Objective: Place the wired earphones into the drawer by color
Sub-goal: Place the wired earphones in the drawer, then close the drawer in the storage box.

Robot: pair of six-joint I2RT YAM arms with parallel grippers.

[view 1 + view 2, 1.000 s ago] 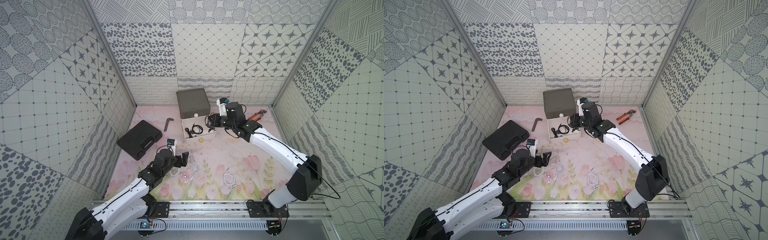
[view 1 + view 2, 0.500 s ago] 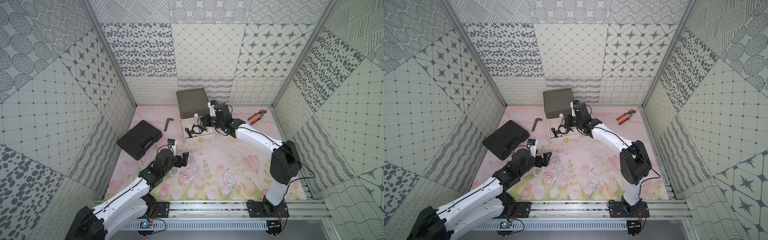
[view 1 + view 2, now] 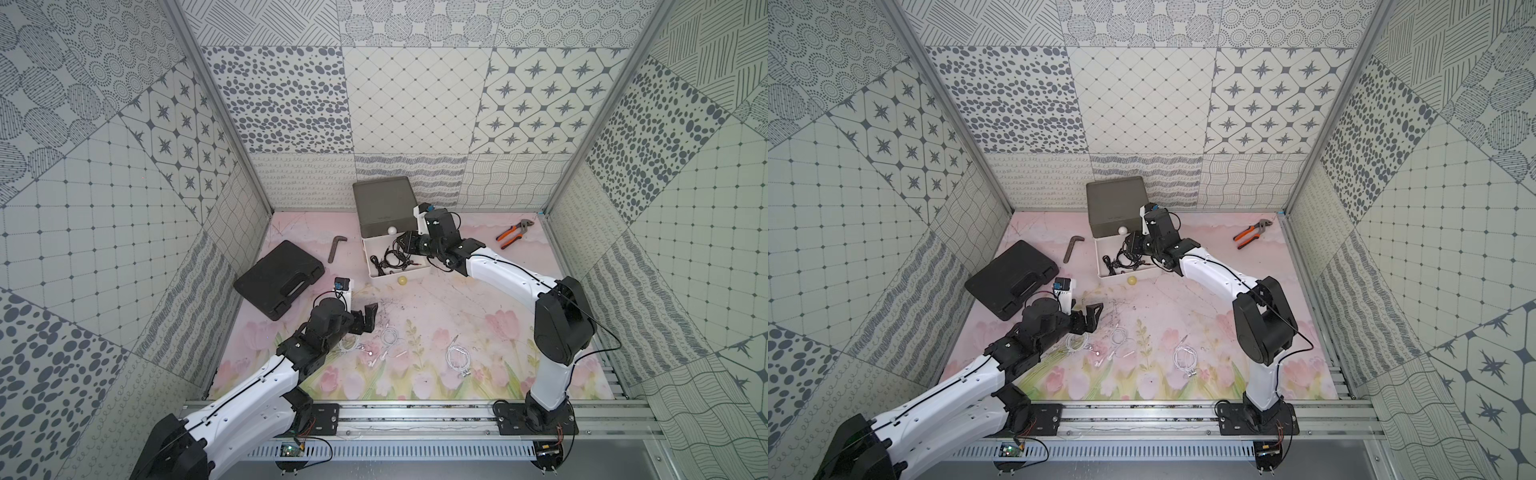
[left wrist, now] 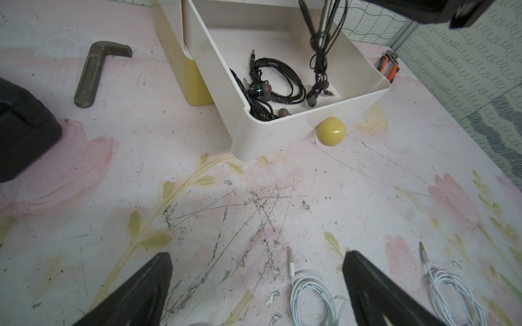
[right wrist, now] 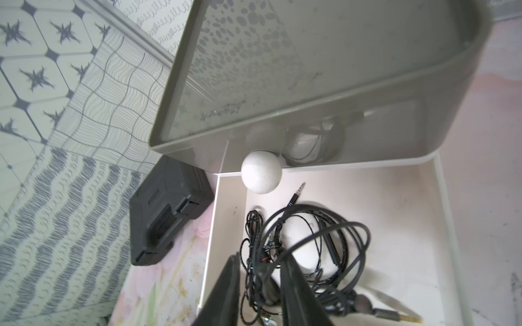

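- Right gripper [image 5: 261, 271]: finger bases cut off by the picture's edge; whether the black earphones [image 5: 310, 254] looped between the parted fingers rest on them is unclear.
- White earphones [image 3: 348, 343]: one coil partly hidden under the left gripper [image 3: 369, 318].
- Black case [image 4: 22, 132]: cropped at the edge.
- Pliers [image 4: 391, 66]: partly behind the drawer [image 4: 367, 93] wall.

Grey-patterned tile walls [image 3: 415, 104] around a pink floral floor mat [image 3: 440, 291] (scuffed, scratched)
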